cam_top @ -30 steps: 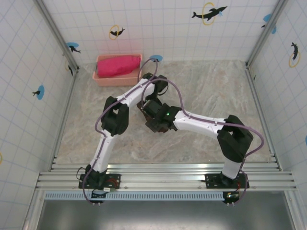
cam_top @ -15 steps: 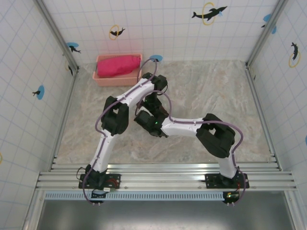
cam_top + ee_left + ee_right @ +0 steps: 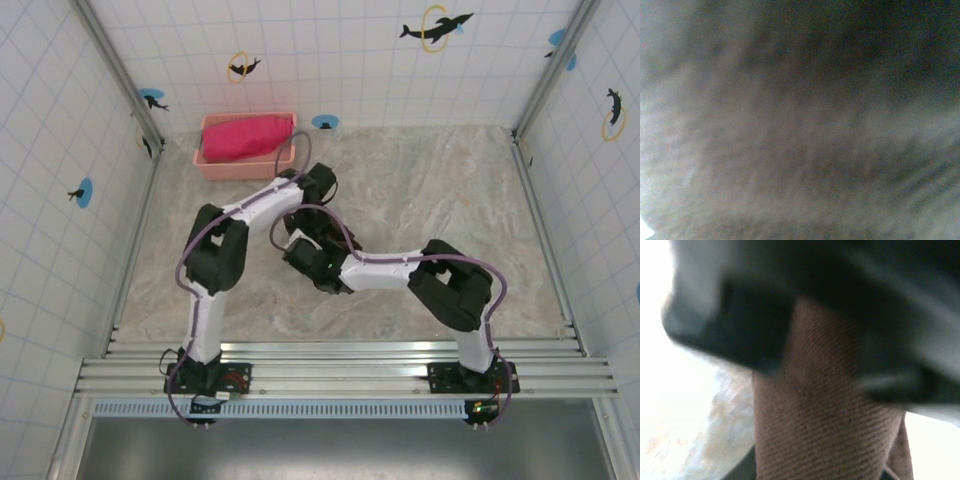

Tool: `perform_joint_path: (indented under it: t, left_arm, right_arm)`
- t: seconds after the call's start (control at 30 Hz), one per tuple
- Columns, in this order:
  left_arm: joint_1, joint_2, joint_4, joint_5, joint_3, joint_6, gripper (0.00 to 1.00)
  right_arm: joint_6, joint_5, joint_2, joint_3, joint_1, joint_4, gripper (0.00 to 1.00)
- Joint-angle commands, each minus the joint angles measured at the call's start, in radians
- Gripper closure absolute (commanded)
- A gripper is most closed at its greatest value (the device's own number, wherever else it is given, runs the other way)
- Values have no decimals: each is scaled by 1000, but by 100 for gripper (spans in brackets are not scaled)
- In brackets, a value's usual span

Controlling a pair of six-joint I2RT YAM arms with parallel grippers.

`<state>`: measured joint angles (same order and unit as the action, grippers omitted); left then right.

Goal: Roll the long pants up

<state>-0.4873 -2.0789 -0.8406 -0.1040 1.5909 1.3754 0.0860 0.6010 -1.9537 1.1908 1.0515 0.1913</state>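
Since a second ago the right arm has folded inward and lowered its pincer, while the left arm's elbow has swung out to the left and its wrist has drawn back toward the far tub.

The right pincer [image 3: 825, 360] is pinching the long pants [image 3: 830, 435]: ribbed brown twill fills the gap between its dark fingers [image 3: 752, 330]. From above, the left pincer [image 3: 305, 212] hangs just beside it. Whether it is spread or pressed together I cannot tell, since its wrist view gives only a brownish-grey blur.

The trousers lie gathered at the middle of the counter [image 3: 450, 200], under the two meeting wrists, which hide nearly all the cloth from overhead. No loose legs trail out onto the marble, so I judge the garment is already gathered into a compact bundle. The rolling seems well along. How tight or complete the roll is stays hidden. What probably remains is to finish the last turn and let go.

Count: one pair of trousers, two arms with two pincers, one pink tub [image 3: 245, 172] at the far left, one bright pink-red cloth [image 3: 245, 135] inside it.
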Motion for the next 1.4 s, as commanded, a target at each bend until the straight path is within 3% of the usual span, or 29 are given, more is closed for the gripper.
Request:
perform_joint_path:
  t: [0.0, 0.2, 0.33, 0.53, 0.7, 0.97, 1.17, 1.37]
  left_arm:
    - [66, 89, 237, -45, -227, -58, 2]
    - [183, 232, 304, 19, -296, -162, 3]
    - [267, 241, 333, -11, -273, -214, 2]
    - [299, 319, 385, 38, -280, -288, 3]
    - [370, 413, 498, -54, -331, -345, 2]
    - [285, 600, 560, -146, -514, -304, 2]
    - [220, 714, 700, -129, -715, -153, 2]
    - [126, 699, 845, -71, -785, -34, 2]
  right_arm:
    - [72, -309, -56, -111, -111, 199, 100]
    - [43, -439, -15, -135, -152, 240, 100]
    - [27, -487, -2, -138, -171, 262, 100]
    - [9, -591, -1, -124, -214, 301, 100]
    - [-25, -639, -12, -73, -245, 372, 100]
    - [-2, -771, -36, -24, -306, 381, 100]
    - [1, -861, -81, 21, -346, 394, 100]
    - [3, -873, -94, 15, -358, 393, 100]
